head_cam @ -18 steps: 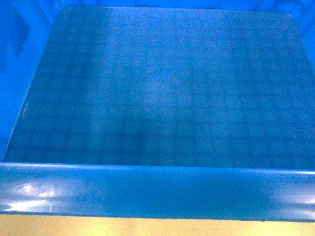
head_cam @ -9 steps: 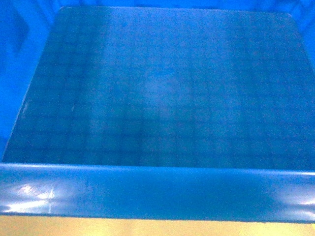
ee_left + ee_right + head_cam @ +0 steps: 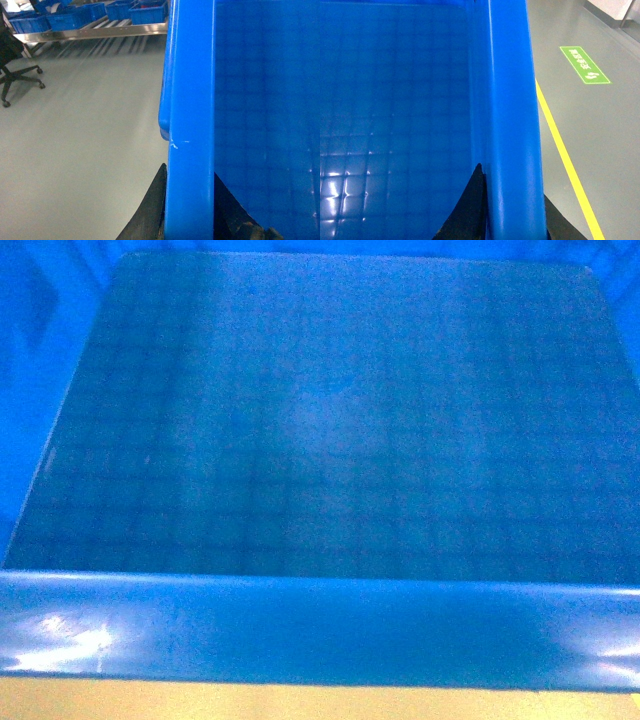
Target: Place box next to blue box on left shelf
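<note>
Left gripper (image 3: 189, 220) pinching the box (image 3: 190, 100) rim, one finger each side; right gripper (image 3: 512, 215) pinching its other rim likewise.

The box (image 3: 320, 440) fills the forward view, walling off everything ahead. Left of its rim, bare floor (image 3: 85, 140) runs to a chair (image 3: 12, 55) and shelf (image 3: 95, 32); right, open floor carries a yellow line (image 3: 565, 160).

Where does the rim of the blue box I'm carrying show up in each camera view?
Head: the box fills the frame; its near rim runs along the bottom.
Left wrist: rim runs vertically at centre, the left gripper clamped on it.
Right wrist: rim runs vertically right of centre, the right gripper clamped on it.
Shared landmark: the grid-patterned floor inside.
</note>
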